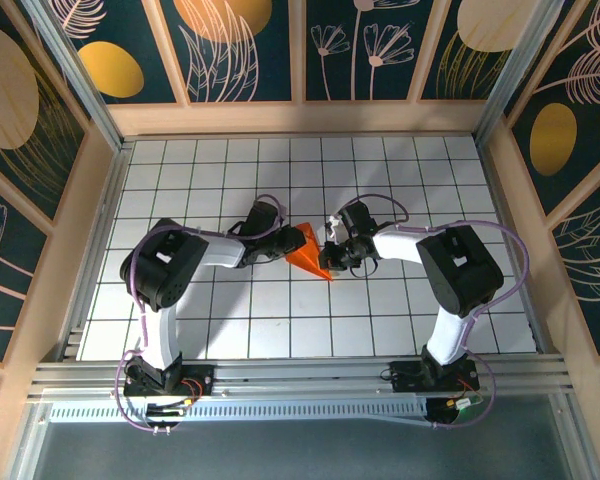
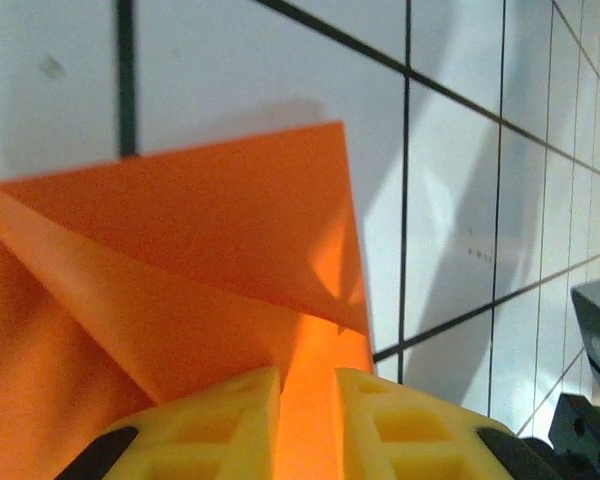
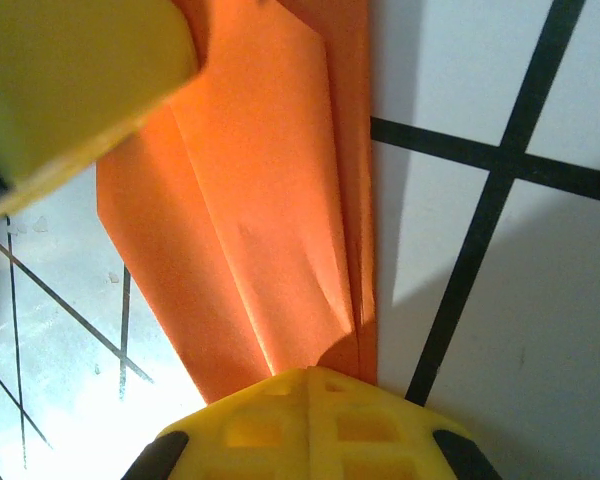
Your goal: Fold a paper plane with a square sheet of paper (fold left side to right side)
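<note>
Paper plane [image 1: 310, 252] — orange, partly folded, lying on the gridded counter [image 1: 230, 330]. Left end effector [image 2: 308, 385] is working at the plane's left side, slightly parted fingers over the paper. Right end effector [image 3: 310, 375] is at the plane's right side — fingers pressing together, apparently clamping the creased layers.

Orange paper plane [image 1: 308, 250] at middle of desk [image 1: 230, 320], folded into wedge, pointed tip toward near side. Left end effector [image 1: 286, 243] against its left edge, right end effector [image 1: 330, 247] against its right edge. Both arms reach inward from near-edge bases. Desk white, black grid lines; wooden walls around.
</note>
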Controlling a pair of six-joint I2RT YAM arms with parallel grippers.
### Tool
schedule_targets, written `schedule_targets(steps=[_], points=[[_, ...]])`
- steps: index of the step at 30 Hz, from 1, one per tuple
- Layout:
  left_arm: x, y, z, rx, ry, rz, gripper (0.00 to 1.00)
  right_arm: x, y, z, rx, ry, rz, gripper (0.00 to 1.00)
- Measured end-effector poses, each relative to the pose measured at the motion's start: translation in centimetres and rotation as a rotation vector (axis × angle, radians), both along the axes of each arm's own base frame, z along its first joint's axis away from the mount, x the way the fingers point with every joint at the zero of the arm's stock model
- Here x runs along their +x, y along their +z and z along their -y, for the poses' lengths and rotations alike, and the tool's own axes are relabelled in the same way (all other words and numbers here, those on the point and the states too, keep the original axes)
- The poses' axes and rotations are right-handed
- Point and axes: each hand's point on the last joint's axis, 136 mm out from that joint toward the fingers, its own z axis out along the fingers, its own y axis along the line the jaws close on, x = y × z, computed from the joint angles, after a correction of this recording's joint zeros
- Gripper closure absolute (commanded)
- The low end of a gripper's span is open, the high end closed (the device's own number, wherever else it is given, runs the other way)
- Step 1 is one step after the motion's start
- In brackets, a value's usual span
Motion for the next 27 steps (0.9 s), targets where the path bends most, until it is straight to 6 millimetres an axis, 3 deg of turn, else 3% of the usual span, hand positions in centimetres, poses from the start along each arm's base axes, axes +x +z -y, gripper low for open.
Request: schedule_targets(steps=[20, 27], points=[[3.5, 0.0, -4.3, -0.012, 0.048, 0.034, 0.79, 0.6, 0.1, 0.1, -0.02, -0.002, 0.032, 1.0], [6.4, 0.0, -8.3, 0.057, 0.121, 0.075, 0.8, 0.7, 0.1, 0.1, -0.021, -0.002, 0.033, 1.0]])
